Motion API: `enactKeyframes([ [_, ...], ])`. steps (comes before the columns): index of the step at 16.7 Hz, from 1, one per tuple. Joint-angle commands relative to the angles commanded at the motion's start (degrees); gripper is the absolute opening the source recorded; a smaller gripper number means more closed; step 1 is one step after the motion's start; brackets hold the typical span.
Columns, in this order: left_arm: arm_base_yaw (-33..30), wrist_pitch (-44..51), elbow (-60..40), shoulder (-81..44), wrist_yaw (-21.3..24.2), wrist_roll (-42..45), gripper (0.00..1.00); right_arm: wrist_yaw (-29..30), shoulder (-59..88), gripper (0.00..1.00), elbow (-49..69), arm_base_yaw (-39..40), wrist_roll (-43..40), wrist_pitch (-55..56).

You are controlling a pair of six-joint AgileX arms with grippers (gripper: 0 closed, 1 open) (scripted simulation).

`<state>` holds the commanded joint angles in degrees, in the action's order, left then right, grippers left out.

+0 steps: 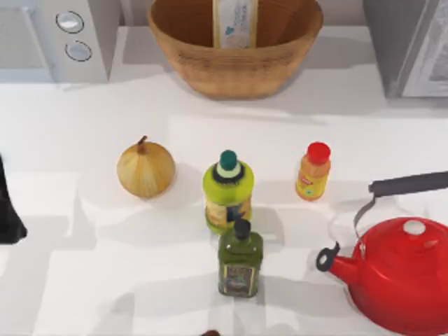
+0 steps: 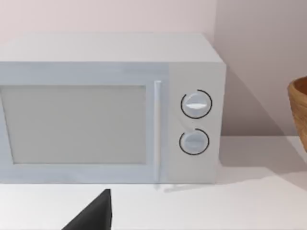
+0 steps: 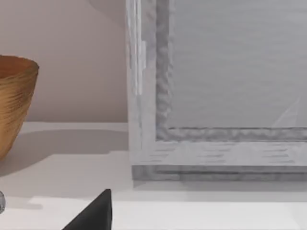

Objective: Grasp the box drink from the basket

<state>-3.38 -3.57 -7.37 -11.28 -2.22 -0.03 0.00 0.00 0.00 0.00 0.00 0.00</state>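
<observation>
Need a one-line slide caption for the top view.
Box drink upright in basket; left arm parked at table's left edge.

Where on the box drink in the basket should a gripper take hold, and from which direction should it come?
Probably the upper part of the box drink, coming from above. It stands upright inside the basket, whose high solid walls block a low sideways approach. The carton's flat opposite faces should suit two fingers closing across its narrow width, above the basket's rim.
</observation>
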Motion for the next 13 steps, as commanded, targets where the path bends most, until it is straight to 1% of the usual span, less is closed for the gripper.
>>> enactKeyframes([
  [3,-3.3,-4.5,-8.7,-11.5,-2.7,-0.5,1.00,0.0,0.0,1.00,0.0,0.0,0.0,0.0],
  [6,-7.2,-10.1,-19.6,-25.9,-6.3,-1.2,1.00,0.0,0.0,1.00,0.0,0.0,0.0,0.0],
  [13,-18.0,-23.2,-48.5,-66.3,-16.7,-2.8,1.00,0.0,0.0,1.00,0.0,0.0,0.0,0.0],
])
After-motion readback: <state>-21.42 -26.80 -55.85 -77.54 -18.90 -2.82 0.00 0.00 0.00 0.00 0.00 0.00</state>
